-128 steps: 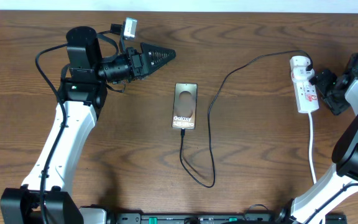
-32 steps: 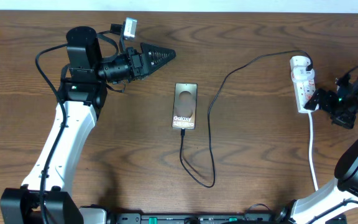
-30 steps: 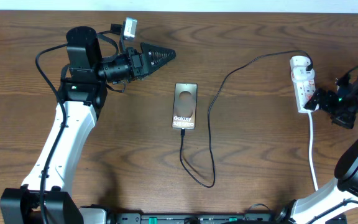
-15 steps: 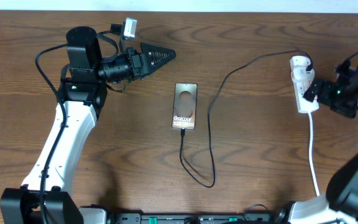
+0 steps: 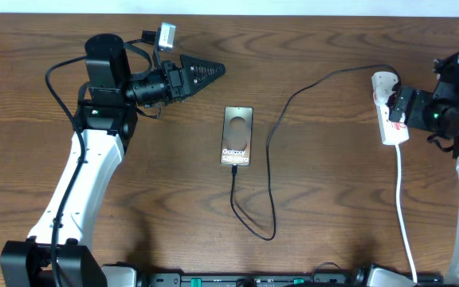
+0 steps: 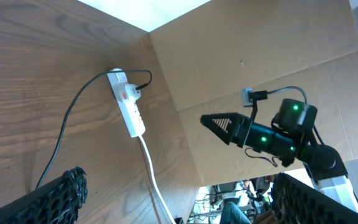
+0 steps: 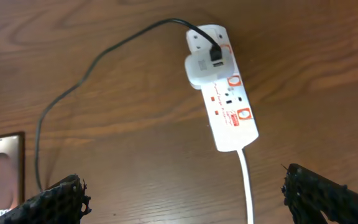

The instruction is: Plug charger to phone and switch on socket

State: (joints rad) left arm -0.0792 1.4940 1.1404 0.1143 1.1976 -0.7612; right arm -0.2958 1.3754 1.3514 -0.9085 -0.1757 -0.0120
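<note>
Right, I've got the phone (image 5: 237,136) lying flat mid-table, lettering up. The charger (image 5: 271,159) loops off its near edge, swings round and runs up to the socket (image 7: 229,109) on the right of the table (image 5: 333,215). From overhead the connector tip looks seated in the phone's edge, though it's too small for me to swear to it. The other end goes into the round plug head (image 7: 201,70) on the strip's middle outlet. So I read the plugging as done and the switch as what's left. That's why my right gripper (image 7: 194,198) hovers raised by the strip, fingers (image 7: 67,200) spread wide and holding nothing: I want it free to press, not to grasp. The red-framed switch (image 7: 234,81) beside the plug head is my likely target, but I can't tell whether it's on. The thick white cord (image 7: 247,180) runs back between the fingers in the wrist view, so I'd come down clear of it. My left gripper (image 5: 217,70) sits parked beyond the phone, turned on its side, fingers apart and empty in its own view. There it's off the cable and gives me a side look at the right arm.
</note>
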